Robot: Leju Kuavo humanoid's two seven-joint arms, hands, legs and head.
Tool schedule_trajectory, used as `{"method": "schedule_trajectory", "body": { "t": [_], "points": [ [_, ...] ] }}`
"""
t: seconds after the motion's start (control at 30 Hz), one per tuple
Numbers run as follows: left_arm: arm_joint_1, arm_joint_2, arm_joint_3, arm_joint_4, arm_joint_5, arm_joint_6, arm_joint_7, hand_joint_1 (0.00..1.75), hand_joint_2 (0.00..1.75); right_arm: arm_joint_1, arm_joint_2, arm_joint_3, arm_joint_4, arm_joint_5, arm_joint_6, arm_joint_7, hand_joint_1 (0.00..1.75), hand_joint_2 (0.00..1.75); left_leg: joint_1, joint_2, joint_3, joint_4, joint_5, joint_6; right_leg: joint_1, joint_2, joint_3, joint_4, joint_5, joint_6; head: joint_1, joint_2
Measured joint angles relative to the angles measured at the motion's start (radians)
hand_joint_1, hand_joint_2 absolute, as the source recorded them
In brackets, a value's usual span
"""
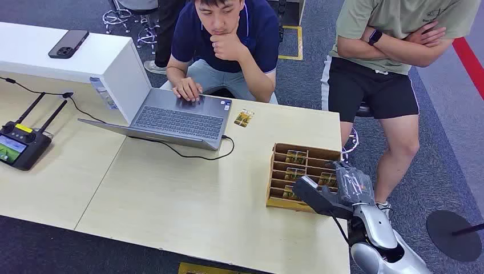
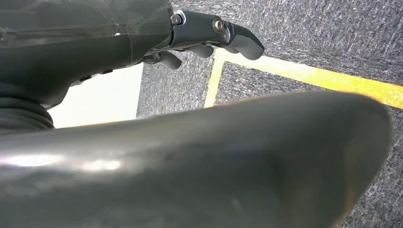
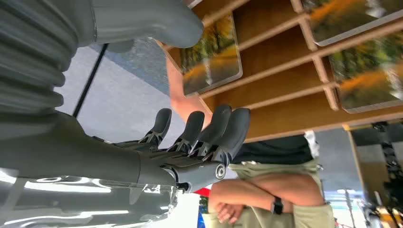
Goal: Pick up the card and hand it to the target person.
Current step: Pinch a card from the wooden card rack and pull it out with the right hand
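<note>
A wooden card rack (image 1: 304, 150) stands near the table's right edge, with several yellow-green cards (image 1: 296, 157) upright in its slots. My right hand (image 1: 334, 191) hovers at the rack's near right corner, thumb stretched over the front slots, fingers apart, holding nothing. In the right wrist view a card (image 3: 211, 54) sits in the rack (image 3: 285, 71) just beyond my thumb and fingers (image 3: 204, 128). One person (image 1: 228, 28) sits at the far side; another (image 1: 394, 34) sits at the right with arms crossed. My left hand (image 2: 209, 28) hangs over grey carpet, empty.
A loose card (image 1: 243, 117) lies beside the open laptop (image 1: 177, 120), whose black cable (image 1: 188, 153) loops across the table. A remote controller (image 1: 20, 145) sits at the left. A phone (image 1: 68, 43) lies on a white box (image 1: 63, 60). A black round base (image 1: 454, 234) stands on the floor right.
</note>
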Motion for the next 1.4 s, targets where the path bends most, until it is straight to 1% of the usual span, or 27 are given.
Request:
{"method": "schedule_trajectory", "body": {
  "t": [1.4],
  "points": [
    [0.0, 0.0, 0.0, 0.0, 0.0, -0.004, 0.0, 0.0, 1.75, -0.001, 0.002, 0.0, -0.008, -0.003, -0.024, -0.023, 1.75, 1.75, 0.0, 0.0, 0.0, 0.0, 0.0, 0.0, 0.0, 0.0, 0.0, 0.0, 0.0, 0.0, 0.0, 0.0]
  ]
}}
